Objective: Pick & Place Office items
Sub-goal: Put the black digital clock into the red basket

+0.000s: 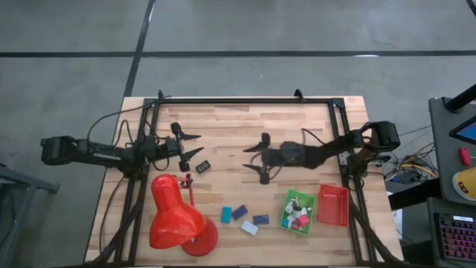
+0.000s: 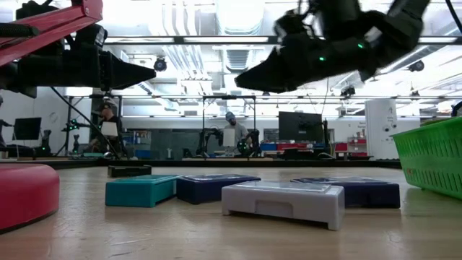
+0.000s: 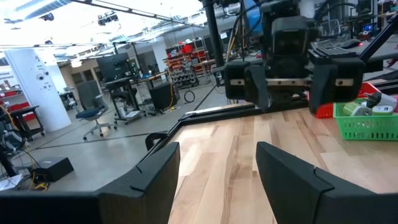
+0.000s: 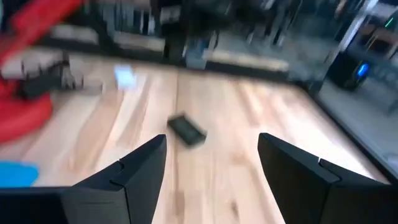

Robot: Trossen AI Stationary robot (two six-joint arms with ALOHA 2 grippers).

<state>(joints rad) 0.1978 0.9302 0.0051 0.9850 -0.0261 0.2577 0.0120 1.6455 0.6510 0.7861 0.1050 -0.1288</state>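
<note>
Black, flat and small, one office block (image 1: 202, 168) lies alone on the wooden surface (image 1: 238, 123) between the two arms, apart from four loose blocks (teal (image 1: 226, 215), dark blue (image 1: 239, 212), blue (image 1: 260, 219), white (image 1: 249, 228)) beside the green tray (image 1: 285, 212). Right tool (image 1: 262, 158) hovers mid-surface, fingers spread and empty; left tool (image 1: 187, 152) likewise parted. These pieces look light, stiff and low-lying, so pinching across the short sides seems safest

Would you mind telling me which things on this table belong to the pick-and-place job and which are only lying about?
Part of the job:
- teal block
- two dark blue blocks
- white block
- black block
- small pieces already in the green tray
- left gripper and right gripper, both open and empty

Just lying about:
- red desk lamp
- red tray, role unclear
</note>
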